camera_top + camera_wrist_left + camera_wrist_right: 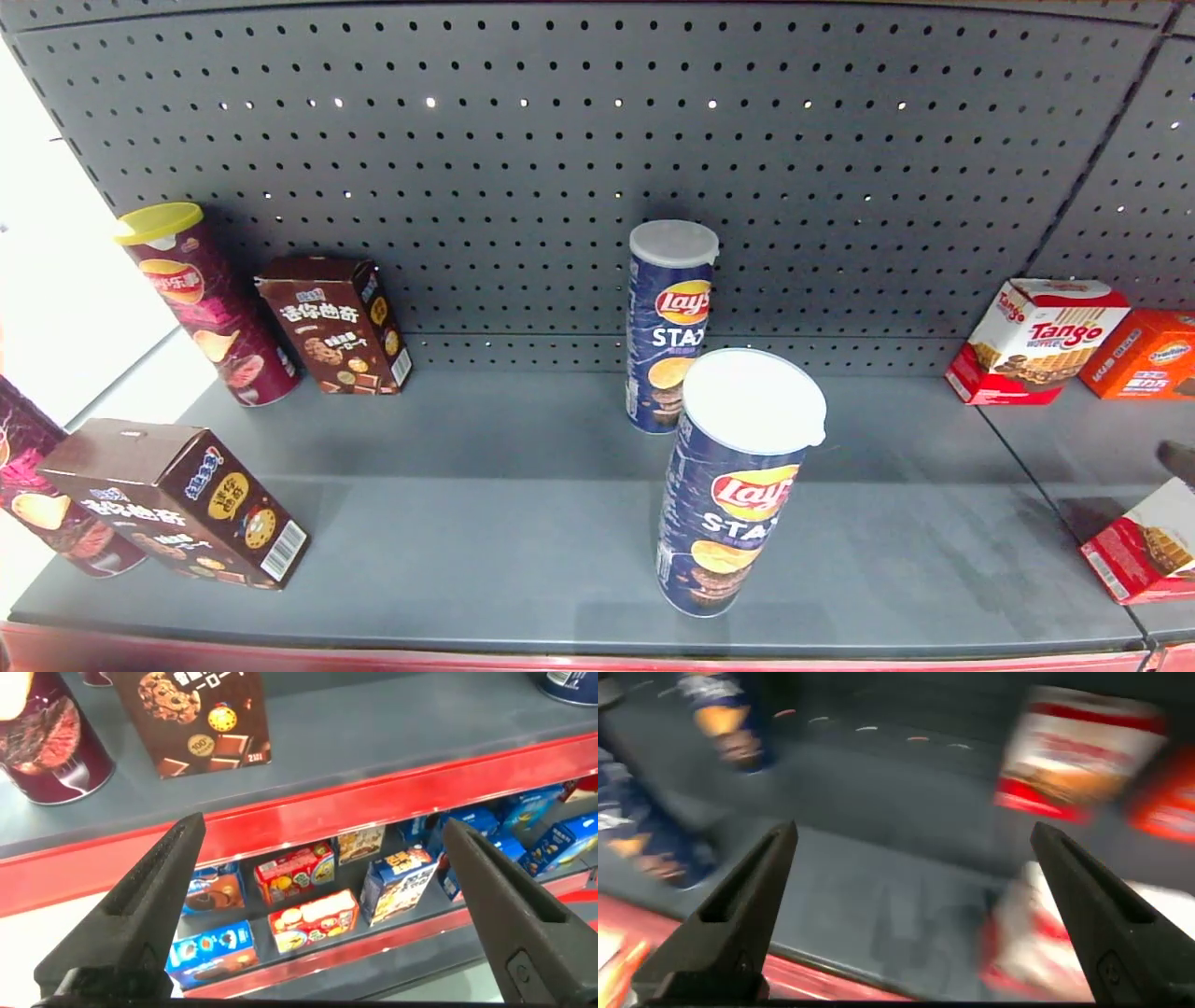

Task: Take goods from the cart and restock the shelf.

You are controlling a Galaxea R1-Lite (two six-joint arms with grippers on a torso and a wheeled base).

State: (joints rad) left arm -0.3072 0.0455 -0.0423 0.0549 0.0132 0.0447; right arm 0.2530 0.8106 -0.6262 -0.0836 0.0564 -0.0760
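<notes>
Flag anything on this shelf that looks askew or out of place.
Nothing is toppled or spilled. The front brown cookie box sits turned at an angle to the shelf edge, and so does the front wafer box.

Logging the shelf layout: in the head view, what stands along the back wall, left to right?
Maroon can → brown box → blue can → red-white box → orange box.
</notes>
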